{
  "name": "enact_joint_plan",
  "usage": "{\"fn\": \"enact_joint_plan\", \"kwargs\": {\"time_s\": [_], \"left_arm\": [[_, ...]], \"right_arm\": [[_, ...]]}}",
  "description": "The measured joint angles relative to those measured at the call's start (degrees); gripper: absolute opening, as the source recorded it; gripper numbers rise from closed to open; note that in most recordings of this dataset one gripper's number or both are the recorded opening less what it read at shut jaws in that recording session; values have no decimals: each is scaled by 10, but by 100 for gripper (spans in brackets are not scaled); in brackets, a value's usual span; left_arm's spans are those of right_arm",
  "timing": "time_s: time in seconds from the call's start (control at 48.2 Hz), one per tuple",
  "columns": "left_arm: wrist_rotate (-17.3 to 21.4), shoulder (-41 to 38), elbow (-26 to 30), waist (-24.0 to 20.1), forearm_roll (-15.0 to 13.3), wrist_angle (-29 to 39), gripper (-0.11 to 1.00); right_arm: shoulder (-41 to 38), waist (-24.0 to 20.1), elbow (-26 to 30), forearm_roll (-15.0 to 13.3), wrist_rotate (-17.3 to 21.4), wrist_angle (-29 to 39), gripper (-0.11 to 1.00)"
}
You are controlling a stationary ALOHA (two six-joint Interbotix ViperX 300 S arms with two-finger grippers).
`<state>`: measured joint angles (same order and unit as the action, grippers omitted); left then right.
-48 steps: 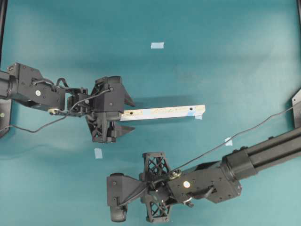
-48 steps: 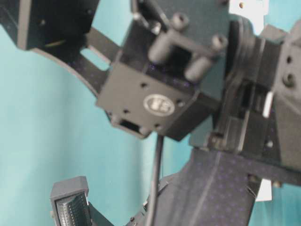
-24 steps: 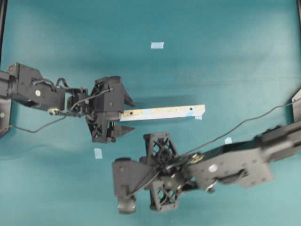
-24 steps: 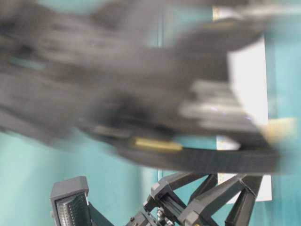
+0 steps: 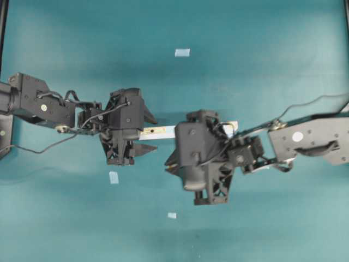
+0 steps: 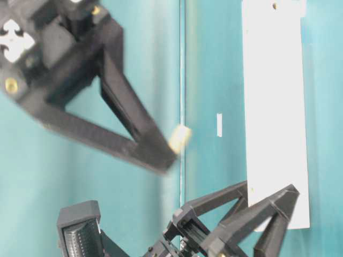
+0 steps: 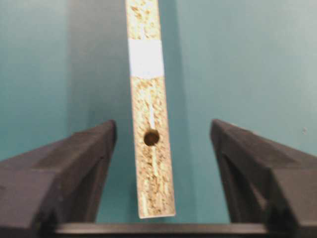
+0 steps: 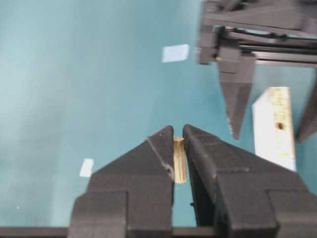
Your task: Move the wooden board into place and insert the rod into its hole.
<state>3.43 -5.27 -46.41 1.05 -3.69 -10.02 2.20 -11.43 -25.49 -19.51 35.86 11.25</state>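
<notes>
A: Starting at the left: what's the left gripper (image 5: 146, 132) doing?

B: Its fingers (image 7: 74, 163) are spread on either side of the board (image 7: 150, 119), not touching it, though they've narrowed a little from a moment ago. The board lies on the bench (image 5: 262, 65), running rightward from that gripper, its speckled edge up and one hole (image 7: 151, 137) between the fingers, just below the pale tape patch (image 7: 146, 58).

A: And to the right?

B: That's the big change. The right gripper (image 5: 170, 162) was low in the overhead view, well clear of the board; now it has swung up and sits over the board's right half, hiding it. Its fingers (image 8: 153, 158) are pinching the rod (image 8: 179, 159), which sticks out forward from the tips.

A: What does that mean for the task?

B: I'd say the board is roughly in place and about to be steadied, and the rod is being carried toward a hole. It's not there yet: there's a hole at each end, and the rod is still apart from the board.
</notes>
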Motion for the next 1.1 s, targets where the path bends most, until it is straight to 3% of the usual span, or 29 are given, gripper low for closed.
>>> {"fn": "enact_joint_plan", "kwargs": {"time_s": [0.497, 0.622, 0.788, 0.953, 1.098], "left_arm": [[0, -47, 24, -10, 0, -14, 66], [0, -59, 35, -13, 0, -14, 58], [0, -63, 37, -12, 0, -13, 20], [1, -63, 38, -12, 0, -11, 21], [1, -63, 38, -12, 0, -11, 21]], "right_arm": [[70, 54, -104, -16, -2, -82, 10], [83, 63, -128, -16, -2, -111, 10], [100, 71, -160, -17, -3, -131, 10], [120, 91, -198, -16, -3, -165, 10], [126, 115, -243, -17, -4, -244, 10]]}}
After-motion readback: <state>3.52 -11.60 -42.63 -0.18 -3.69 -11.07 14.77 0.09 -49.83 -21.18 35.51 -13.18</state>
